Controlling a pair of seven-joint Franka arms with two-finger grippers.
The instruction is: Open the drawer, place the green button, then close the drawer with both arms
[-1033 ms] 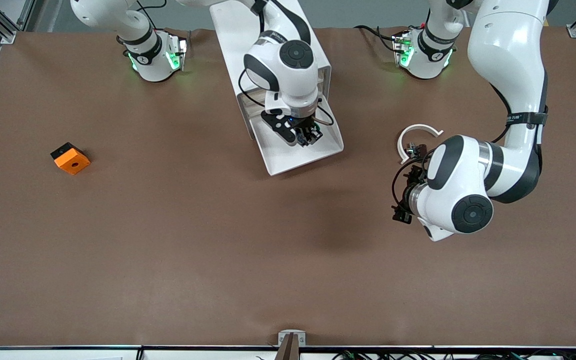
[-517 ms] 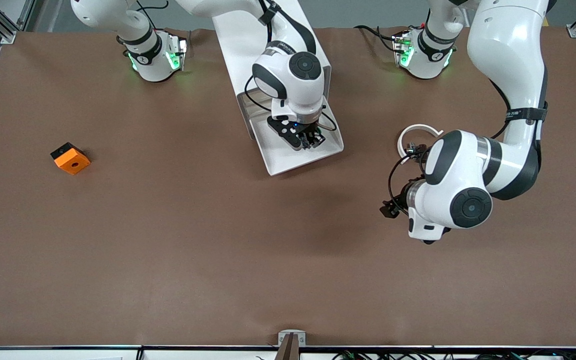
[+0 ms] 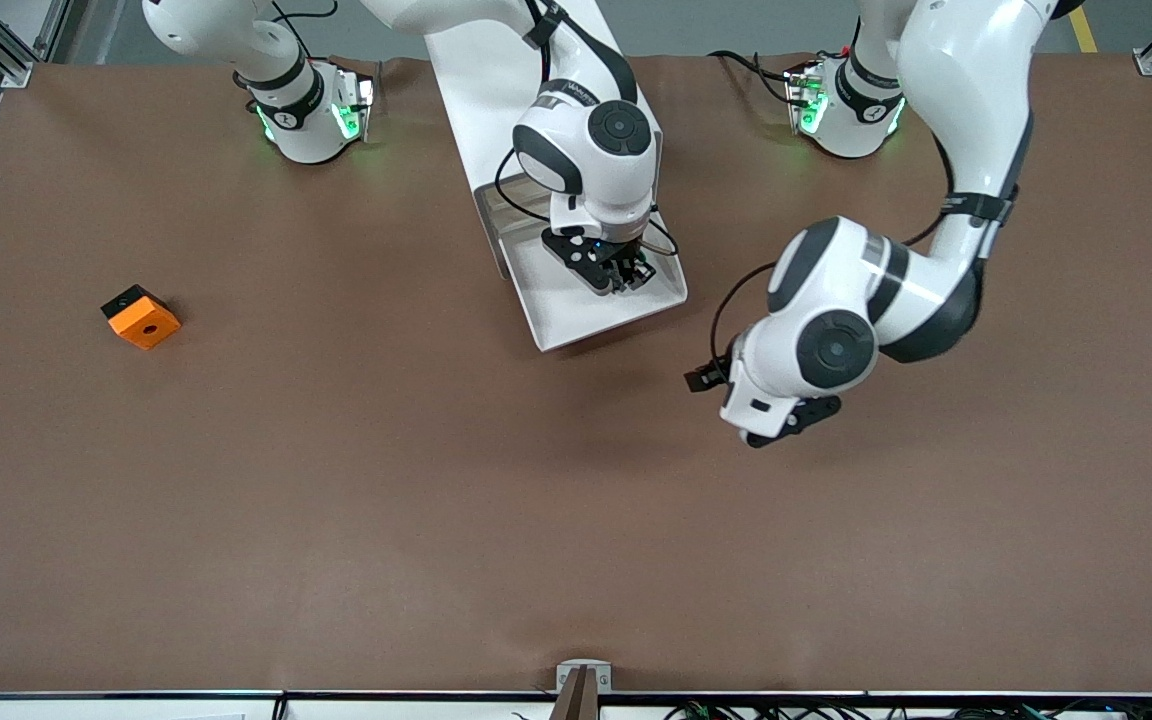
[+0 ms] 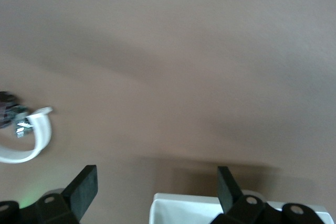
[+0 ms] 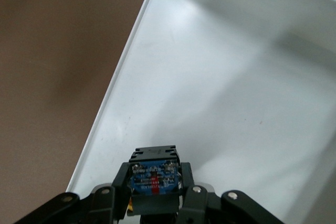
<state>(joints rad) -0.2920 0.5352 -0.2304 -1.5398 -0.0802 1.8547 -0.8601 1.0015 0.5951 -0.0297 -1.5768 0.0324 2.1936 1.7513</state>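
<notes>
Left gripper [image 3: 726, 385]: at right of centre in the front view, over bare table [image 3: 436, 520] nearer the camera than the drawer's front lip. Its arm has swung in from the white arc, which it now covers in that view. The fingers [image 4: 84, 187] stand wide apart and hold nothing, as the left wrist view shows.

White arc [image 4: 31, 142]: seen only at the left edge of the left wrist view, lying on the table with small dark clips beside it.

Orange cube [image 3: 140, 316]: at left of the front view, untouched, well apart from everything.

Drawer [image 3: 576, 315]: upper centre of the front view, pulled out of the cabinet [image 3: 496, 70], its white tray open toward the camera.

Right gripper [image 3: 624, 273]: low inside the drawer, having shifted a little toward the cabinet. Its fingers [image 5: 122, 184] are clamped on the button.

Button [image 5: 153, 177]: between those fingers, just above the drawer floor, blue part facing the right wrist camera.

Meaning: opening looks done and placing is in hand, with only the release left. The left arm seems to be lining up to push the drawer shut, though it should wait until the right gripper is clear.
</notes>
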